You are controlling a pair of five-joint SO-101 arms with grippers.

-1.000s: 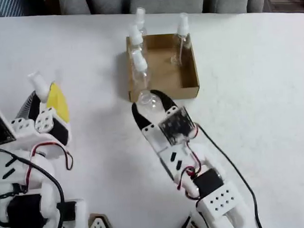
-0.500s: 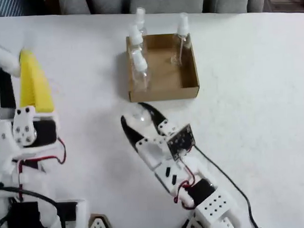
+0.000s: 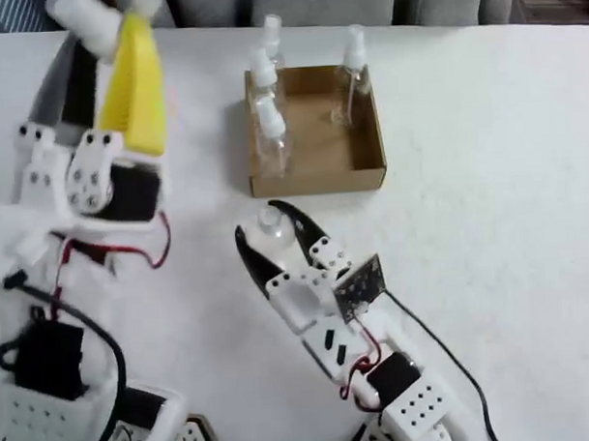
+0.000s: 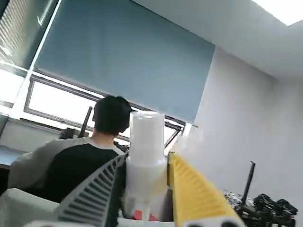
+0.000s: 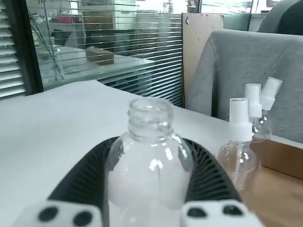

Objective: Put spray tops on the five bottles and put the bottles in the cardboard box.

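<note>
open bottle: it has no top yet; it stands on the surface just before the near wall of the cardboard box.
right gripper: its black fingers pinch the body of this bottle from both sides.
spray top: clamped in the left gripper, held high over the far left part of the surface, well apart from the bottle.
capped bottles: four, standing in the box.
step: i judge it is the capping of the fifth bottle.
next move: bring the top above the open neck, align it, press it down.
</note>
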